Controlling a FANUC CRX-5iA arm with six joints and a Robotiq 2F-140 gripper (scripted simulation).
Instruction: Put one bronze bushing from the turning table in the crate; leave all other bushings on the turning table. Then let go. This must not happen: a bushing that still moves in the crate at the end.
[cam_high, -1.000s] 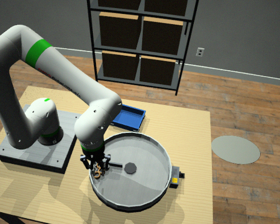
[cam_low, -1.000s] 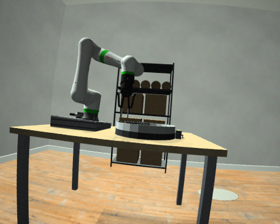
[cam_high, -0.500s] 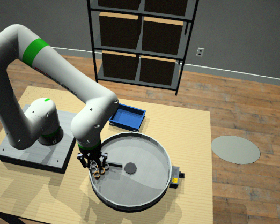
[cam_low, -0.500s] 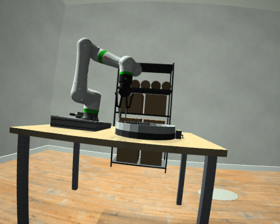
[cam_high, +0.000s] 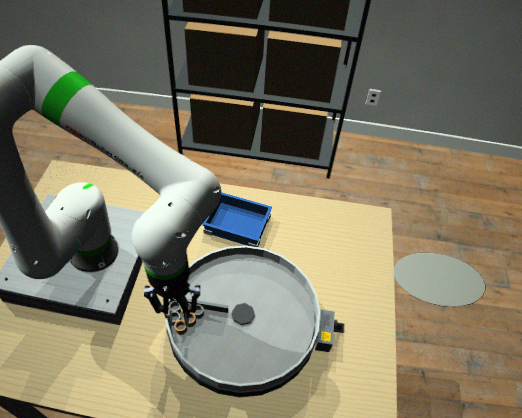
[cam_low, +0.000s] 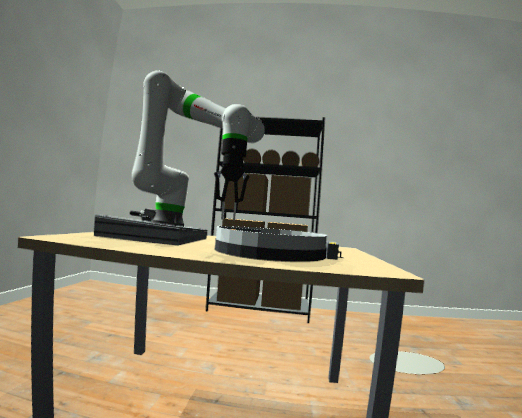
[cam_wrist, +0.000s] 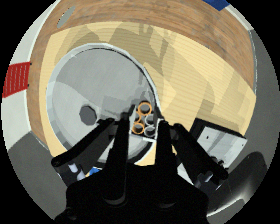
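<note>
Gripper (cam_high: 178, 311) hangs above the left edge of the turning table (cam_high: 280, 360), fingertips at about rim height in the exterior view (cam_low: 233, 196). Fingers (cam_high: 192, 303) are narrowed partway with nothing pinched between them.

Bushings sit in a tight cluster on the tray floor by the left wall, directly under the fingers. Bronze bushing (cam_high: 180, 326) is at the front of the cluster; a second bronze one (cam_wrist: 145, 108) shows in the wrist view, with grey bushings (cam_wrist: 149, 130) touching it. Exact count is hard to tell, since finger links cover part of the cluster from above.

Blue crate (cam_high: 238, 218) sits on the counter (cam_high: 345, 235) just behind the turning table, its left end hidden by the elbow. Exterior view hides the bushings behind the rim.
</note>
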